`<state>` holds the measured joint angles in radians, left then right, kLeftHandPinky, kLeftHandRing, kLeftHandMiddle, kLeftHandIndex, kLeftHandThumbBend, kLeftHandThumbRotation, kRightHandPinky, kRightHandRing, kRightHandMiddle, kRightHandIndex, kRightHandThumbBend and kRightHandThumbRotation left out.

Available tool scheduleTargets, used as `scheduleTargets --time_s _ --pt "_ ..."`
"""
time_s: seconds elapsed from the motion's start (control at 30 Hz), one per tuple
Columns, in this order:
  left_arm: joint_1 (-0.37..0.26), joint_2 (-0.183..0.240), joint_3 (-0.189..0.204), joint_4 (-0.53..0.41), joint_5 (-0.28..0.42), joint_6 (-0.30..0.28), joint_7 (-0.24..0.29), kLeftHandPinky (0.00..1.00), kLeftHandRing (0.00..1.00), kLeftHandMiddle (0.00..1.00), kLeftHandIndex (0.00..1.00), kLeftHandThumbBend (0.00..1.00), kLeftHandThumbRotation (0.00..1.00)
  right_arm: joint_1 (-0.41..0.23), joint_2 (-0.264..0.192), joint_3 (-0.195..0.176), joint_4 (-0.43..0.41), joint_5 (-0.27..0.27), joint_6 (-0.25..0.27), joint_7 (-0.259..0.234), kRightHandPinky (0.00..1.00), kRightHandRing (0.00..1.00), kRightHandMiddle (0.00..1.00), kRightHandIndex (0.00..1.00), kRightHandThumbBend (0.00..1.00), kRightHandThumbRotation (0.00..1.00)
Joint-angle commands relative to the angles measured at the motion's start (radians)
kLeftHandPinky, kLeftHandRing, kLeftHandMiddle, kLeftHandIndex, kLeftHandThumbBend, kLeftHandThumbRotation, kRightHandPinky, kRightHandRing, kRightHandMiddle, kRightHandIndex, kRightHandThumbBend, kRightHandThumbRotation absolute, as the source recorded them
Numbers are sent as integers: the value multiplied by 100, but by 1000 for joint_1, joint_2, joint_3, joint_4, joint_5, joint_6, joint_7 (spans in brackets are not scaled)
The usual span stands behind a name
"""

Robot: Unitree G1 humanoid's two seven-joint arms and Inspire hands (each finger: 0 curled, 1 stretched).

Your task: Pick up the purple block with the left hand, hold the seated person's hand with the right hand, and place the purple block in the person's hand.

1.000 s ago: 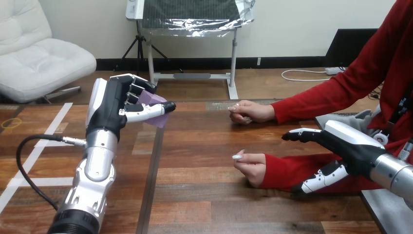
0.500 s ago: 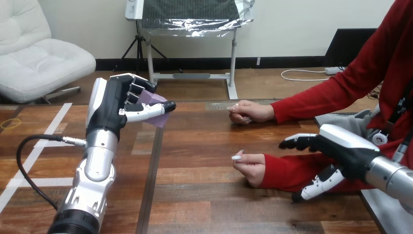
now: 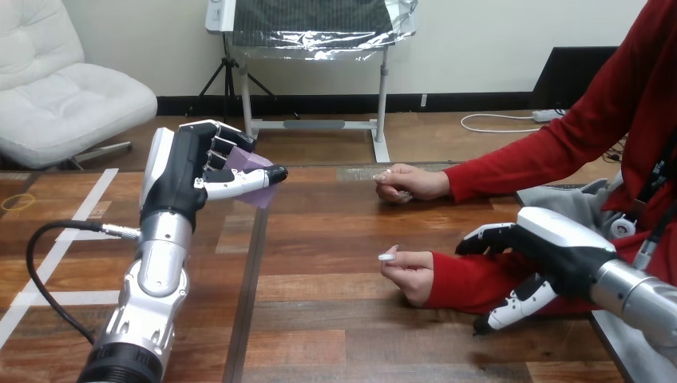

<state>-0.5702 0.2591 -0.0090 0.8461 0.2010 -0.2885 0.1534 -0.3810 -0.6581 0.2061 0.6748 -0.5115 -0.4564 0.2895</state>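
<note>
One purple block (image 3: 257, 169) in left hand (image 3: 188, 171)

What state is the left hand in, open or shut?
Shut on the purple block: fingers and thumb of the left hand curl round it.

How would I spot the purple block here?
Start at the wooden table and follow the arm at its left up to the left hand. The purple block is gripped in that hand, off the table, the only purple thing.
</note>
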Motion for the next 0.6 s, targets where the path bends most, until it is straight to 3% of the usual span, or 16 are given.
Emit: scheduleTargets --time_s 0.0,0.57 --pt "-52 12 9 -35 -2 -12 8 34 40 44 46 65 0 -76 30 18 -12 -17 15 -38 66 74 76 75 100 24" --pt "-51 15 14 -38 -5 -4 7 34 40 44 46 65 0 -78 42 56 1 -58 15 -72 64 70 72 70 96 24"
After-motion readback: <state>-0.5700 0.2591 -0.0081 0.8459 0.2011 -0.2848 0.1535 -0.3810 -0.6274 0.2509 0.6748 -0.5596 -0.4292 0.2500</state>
